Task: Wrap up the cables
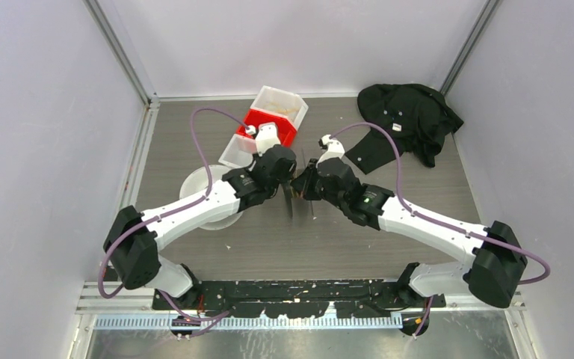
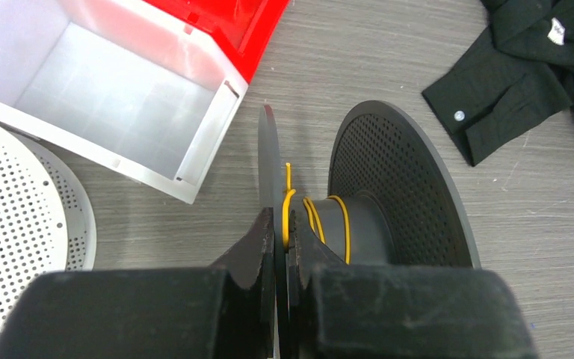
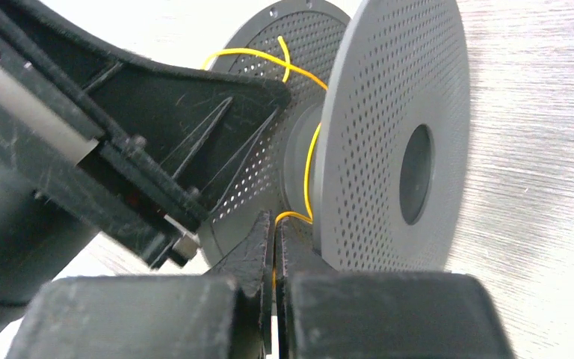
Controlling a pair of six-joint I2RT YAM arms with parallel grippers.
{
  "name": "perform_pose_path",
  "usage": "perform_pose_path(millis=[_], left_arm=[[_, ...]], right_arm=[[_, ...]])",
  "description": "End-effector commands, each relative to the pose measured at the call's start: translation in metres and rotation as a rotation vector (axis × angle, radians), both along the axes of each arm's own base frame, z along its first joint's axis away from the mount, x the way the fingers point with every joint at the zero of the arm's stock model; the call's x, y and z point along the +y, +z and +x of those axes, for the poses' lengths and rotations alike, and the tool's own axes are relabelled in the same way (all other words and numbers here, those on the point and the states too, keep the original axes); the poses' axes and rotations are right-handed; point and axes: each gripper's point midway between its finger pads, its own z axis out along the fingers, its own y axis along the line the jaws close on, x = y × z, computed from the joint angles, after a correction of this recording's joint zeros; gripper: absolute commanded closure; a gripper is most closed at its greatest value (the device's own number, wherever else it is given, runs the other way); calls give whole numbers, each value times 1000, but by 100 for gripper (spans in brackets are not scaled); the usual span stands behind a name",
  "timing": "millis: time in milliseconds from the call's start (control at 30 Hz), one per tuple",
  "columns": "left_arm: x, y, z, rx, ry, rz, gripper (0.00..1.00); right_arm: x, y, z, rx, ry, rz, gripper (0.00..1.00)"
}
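Now, your left end effector (image 2: 280, 250) is clamped narrow on the spool flange (image 2: 269, 157); the right end effector (image 3: 275, 243) pinches the yellow cable (image 3: 311, 161), a few turns of which lie on the hub (image 2: 370, 224). Slacken and those turns may spring loose; pull hard and the flange may slip. Nothing legible: the shirt tag (image 2: 555, 30) is too small.
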Motion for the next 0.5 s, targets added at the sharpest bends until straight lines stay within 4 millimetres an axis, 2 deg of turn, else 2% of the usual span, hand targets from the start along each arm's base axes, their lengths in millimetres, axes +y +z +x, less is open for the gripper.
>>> perform_pose_path(millis=[0,167,367,467], left_arm=[[-14,41,-16,-53,-55,-132,99],[-15,35,-17,8,16,-100,99],[-12,34,-16,108,176,-48,99],[-12,40,-12,109,219,-49,100]], right_arm=[[-52,-30,43,-9,-305,-134,99],[-62,-37,46,25,-374,-191,100],[-62,-28,44,-13,-345,-165,100],[-66,-22,41,-47,-332,-154,99]])
